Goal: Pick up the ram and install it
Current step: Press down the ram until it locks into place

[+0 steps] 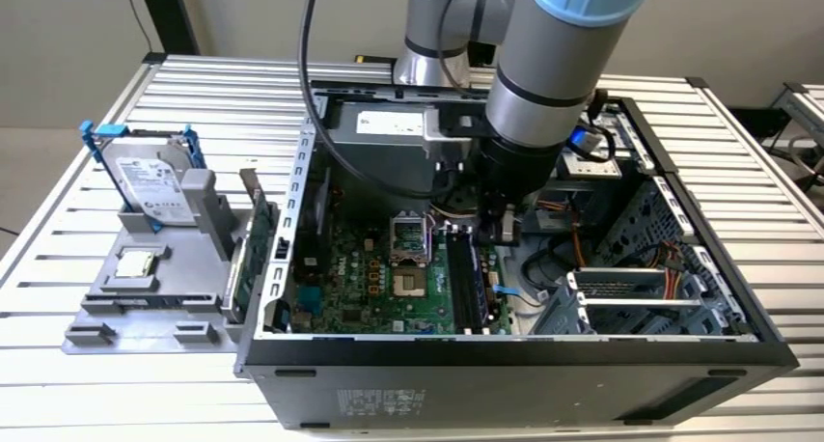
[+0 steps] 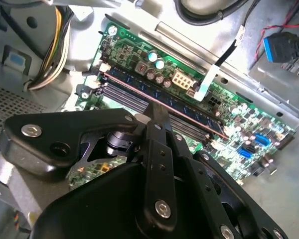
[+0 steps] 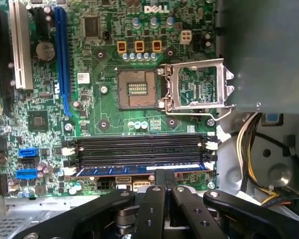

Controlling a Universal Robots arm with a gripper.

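Observation:
The ram (image 3: 139,170) is a thin dark blue-green stick standing in the outermost of the black motherboard slots (image 3: 139,149), the one nearest the gripper. In the second wrist view the ram (image 2: 189,112) runs as a long strip with a reddish top edge. My gripper (image 3: 165,173) is directly over the ram's middle, fingers shut together, and the tips meet the stick's top edge (image 2: 157,110). In the exterior view the gripper (image 1: 496,232) reaches down inside the open computer case, at the far end of the slots (image 1: 470,283).
The open processor socket (image 3: 137,89) with its raised frame (image 3: 199,87) lies just beyond the slots. Yellow and black cables (image 3: 249,149) and a grey metal box (image 3: 264,50) crowd one side. Outside the case, a grey tray (image 1: 142,312) carries a hard drive (image 1: 149,181), a processor chip (image 1: 135,263) and a green card (image 1: 258,234).

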